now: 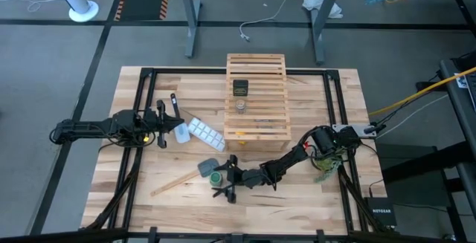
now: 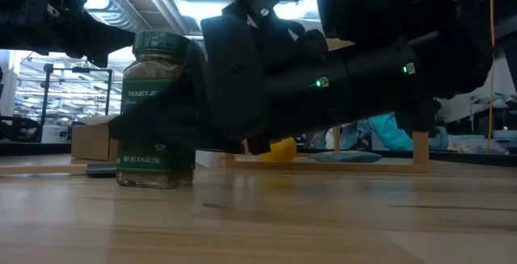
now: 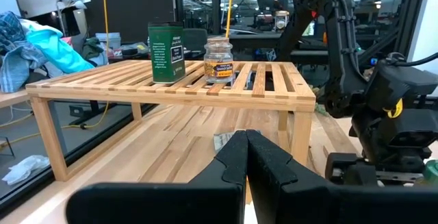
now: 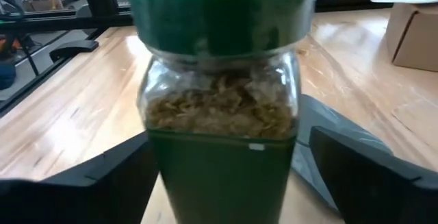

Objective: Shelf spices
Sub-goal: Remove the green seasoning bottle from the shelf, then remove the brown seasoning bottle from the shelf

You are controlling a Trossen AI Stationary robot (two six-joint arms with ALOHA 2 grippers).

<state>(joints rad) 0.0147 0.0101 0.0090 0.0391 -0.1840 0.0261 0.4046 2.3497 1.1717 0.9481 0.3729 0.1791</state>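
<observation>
The green spice jar with a green lid (image 1: 216, 176) stands upright on its base on the tabletop, near the table's front edge; it also shows large in the right wrist view (image 4: 222, 114) and in the low view (image 2: 156, 111). My right gripper (image 1: 224, 178) is open, one finger (image 4: 102, 176) on each side of the jar's body, level with the table. The slatted wooden shelf (image 1: 256, 102) carries the dark boxy jar (image 1: 240, 88) and the tiny clear jar (image 1: 240, 108) on its top. My left gripper (image 3: 246, 148) is shut and waits left of the shelf.
A white ice-cube tray (image 1: 204, 131) lies left of the shelf. A spatula with a grey head (image 1: 207, 167) and a wooden handle lies beside the green jar. Black frame rails (image 1: 149, 87) run along the table's sides.
</observation>
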